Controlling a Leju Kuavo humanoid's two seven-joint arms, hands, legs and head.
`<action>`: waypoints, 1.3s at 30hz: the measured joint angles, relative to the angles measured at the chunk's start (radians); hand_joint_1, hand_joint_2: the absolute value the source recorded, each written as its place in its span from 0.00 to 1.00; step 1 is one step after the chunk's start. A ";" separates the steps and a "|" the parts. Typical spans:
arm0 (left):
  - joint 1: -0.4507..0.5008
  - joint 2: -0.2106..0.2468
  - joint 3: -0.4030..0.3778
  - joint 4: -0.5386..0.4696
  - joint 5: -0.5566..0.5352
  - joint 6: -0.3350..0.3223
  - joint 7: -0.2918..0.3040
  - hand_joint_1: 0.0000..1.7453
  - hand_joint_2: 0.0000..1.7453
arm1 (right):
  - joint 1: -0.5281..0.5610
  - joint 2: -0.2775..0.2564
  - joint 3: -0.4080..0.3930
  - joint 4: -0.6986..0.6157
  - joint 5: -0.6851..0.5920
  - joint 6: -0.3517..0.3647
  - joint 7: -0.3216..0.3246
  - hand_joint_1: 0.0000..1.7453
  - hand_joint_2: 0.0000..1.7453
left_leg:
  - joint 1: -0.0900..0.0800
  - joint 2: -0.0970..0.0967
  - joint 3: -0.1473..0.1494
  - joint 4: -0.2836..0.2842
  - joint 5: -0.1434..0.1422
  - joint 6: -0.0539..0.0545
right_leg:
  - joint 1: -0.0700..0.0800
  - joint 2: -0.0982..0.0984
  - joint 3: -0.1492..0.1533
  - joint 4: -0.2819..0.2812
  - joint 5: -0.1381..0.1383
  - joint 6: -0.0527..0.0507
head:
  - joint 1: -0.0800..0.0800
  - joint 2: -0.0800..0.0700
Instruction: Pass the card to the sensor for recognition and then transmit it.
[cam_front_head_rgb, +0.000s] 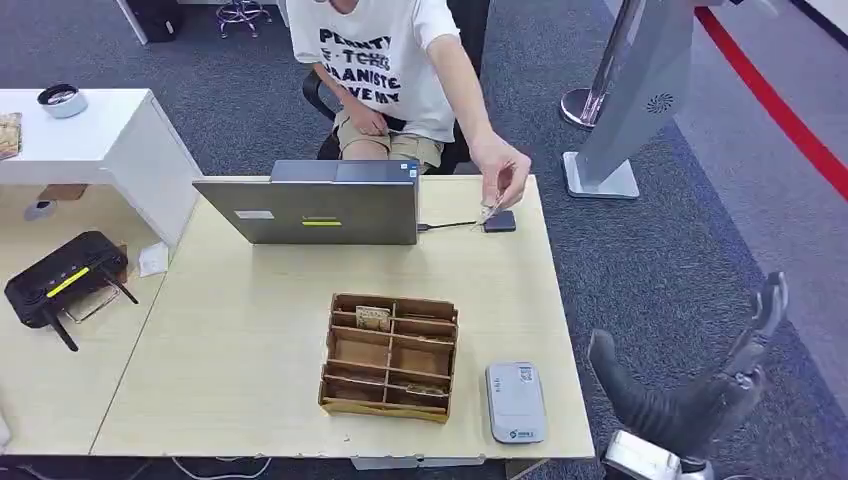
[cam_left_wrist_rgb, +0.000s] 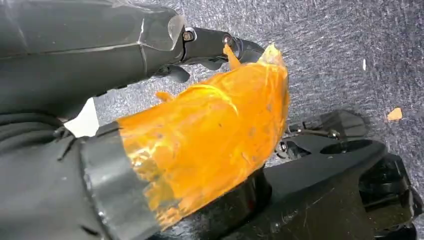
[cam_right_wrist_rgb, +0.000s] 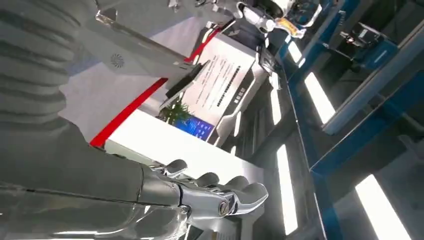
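Pale card (cam_front_head_rgb: 489, 209), likely light, stiff and slick, best pinched by its edge, sits in a person's fingers well ahead-left of the robot's empty, loosely spread right hand (cam_front_head_rgb: 735, 375).

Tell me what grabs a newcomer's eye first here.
A brown wooden compartment organizer sits mid-table with a grey card reader beside it. Behind, a person's hand reaches down at a small dark device next to the grey laptop. The robot's right hand is raised off the table's right edge.
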 joint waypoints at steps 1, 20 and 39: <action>0.000 0.000 0.000 0.000 0.000 0.000 0.000 0.00 0.00 | -0.001 -0.002 0.001 0.000 0.000 0.000 0.000 0.00 1.00 | 0.000 0.000 0.000 0.000 0.000 0.000 | 0.000 0.000 0.000 0.000 0.000 0.000 | 0.000 0.000; -0.006 0.000 -0.002 0.000 -0.047 -0.029 0.006 0.00 0.00 | -0.194 -0.118 0.129 0.125 0.288 0.000 0.126 0.00 1.00 | 0.000 0.000 0.000 0.000 0.001 0.000 | 0.000 0.000 0.000 0.000 0.001 -0.001 | 0.000 0.000; -0.011 0.000 -0.002 0.000 -0.047 -0.030 0.008 0.00 0.00 | -0.210 -0.142 0.146 0.153 0.290 0.000 0.126 0.00 1.00 | 0.000 0.000 0.000 0.000 0.001 0.000 | 0.000 0.000 0.000 0.000 0.001 -0.001 | 0.000 0.000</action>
